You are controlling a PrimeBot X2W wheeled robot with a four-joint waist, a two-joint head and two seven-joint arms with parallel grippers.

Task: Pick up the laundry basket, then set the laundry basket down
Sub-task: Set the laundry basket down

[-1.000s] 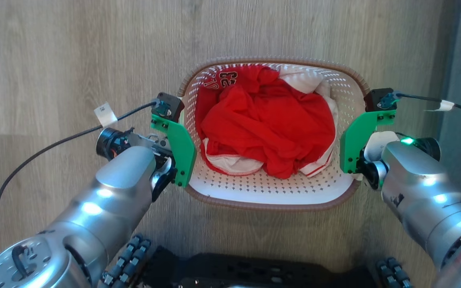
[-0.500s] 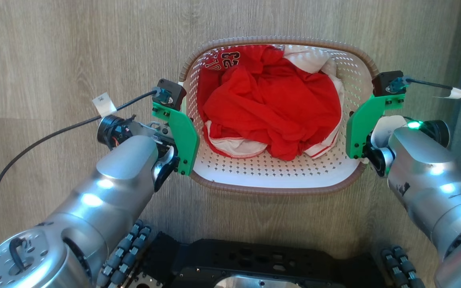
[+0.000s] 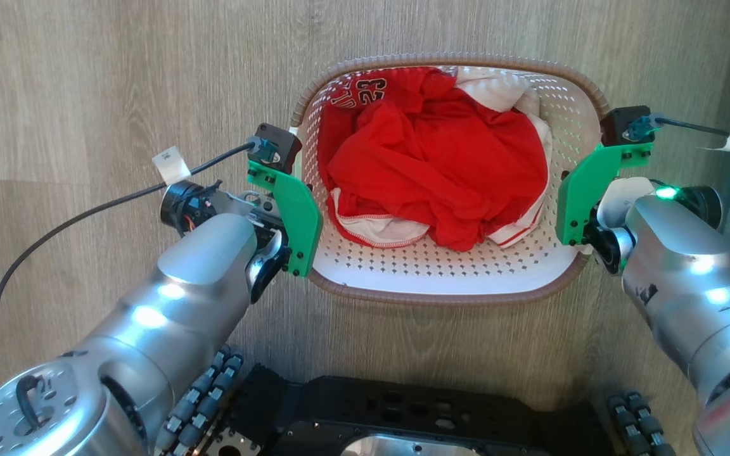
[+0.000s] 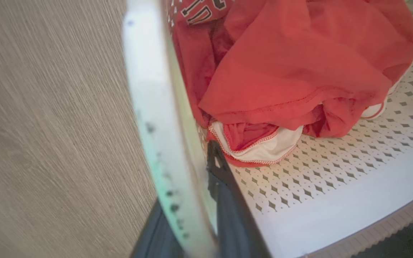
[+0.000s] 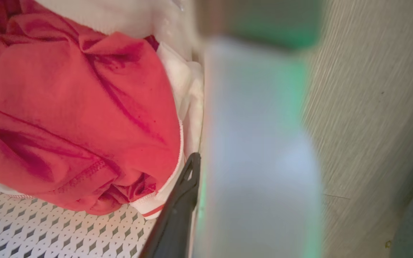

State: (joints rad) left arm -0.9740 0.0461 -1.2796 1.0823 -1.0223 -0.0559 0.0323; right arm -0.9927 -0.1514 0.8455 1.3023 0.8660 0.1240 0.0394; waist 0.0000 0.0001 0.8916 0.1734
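The laundry basket is between my arms, over the wood floor. My left claw is clenched across its white side wall, one finger on either side. The right claw shows one finger inside the wall, and I cannot tell its grip. The red jersey reads "23"; the letters beside it look too folded to read.

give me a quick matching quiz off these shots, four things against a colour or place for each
Things:
1. laundry basket
2. jersey
3. left gripper
4. floor

Descriptions:
a. red, printed with 23
b. pale wood planks
c. white and perforated, brown rim
d. fingers either side of the basket's left wall

Pairs: 1-c, 2-a, 3-d, 4-b
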